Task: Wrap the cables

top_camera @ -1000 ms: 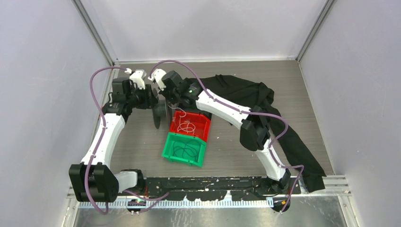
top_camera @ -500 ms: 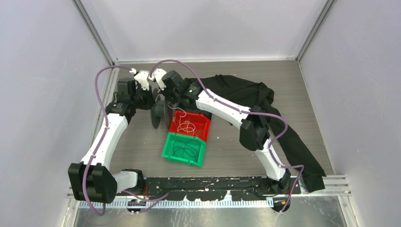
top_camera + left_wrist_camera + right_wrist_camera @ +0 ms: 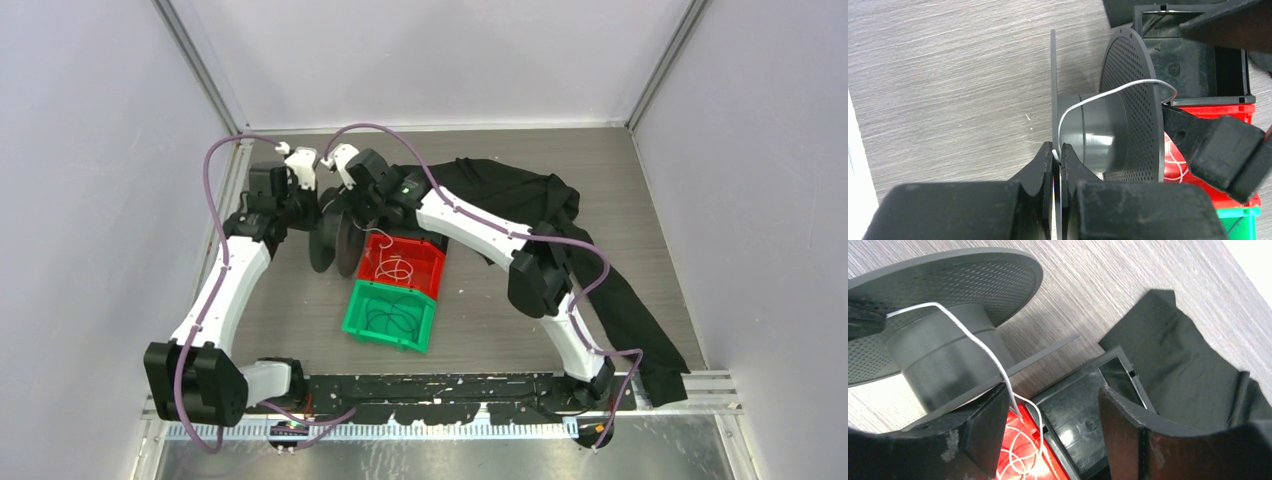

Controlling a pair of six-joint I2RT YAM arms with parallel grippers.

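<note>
Left end effector point(image 3: 1057, 150): closed on the thin near flange of the spool point(image 3: 1098, 135), with the end of the white cable point(image 3: 1118, 90) apparently pinched in the same grip, though the contact is too small to be confirmed. Spool: dark grey, held on its side just above the desk point(image 3: 948, 75), its hub almost bare. White cable: led from the left fingertips, laid in less than one turn over the hub, passed across the perforated far flange and dropped into the red bin point(image 3: 425, 262), where the bulk is seen in loose curls. Right end effector point(image 3: 1053, 400): jaws set wide apart beside the far flange, nothing seen to be gripped. Green bin point(image 3: 385, 340): thin dark loops contained. Black bin point(image 3: 1198, 65): placed behind the red one. Black cloth point(image 3: 600, 270): spread at the right. Progress: winding is judged barely begun; nearly the whole length is left to be wound.
</note>
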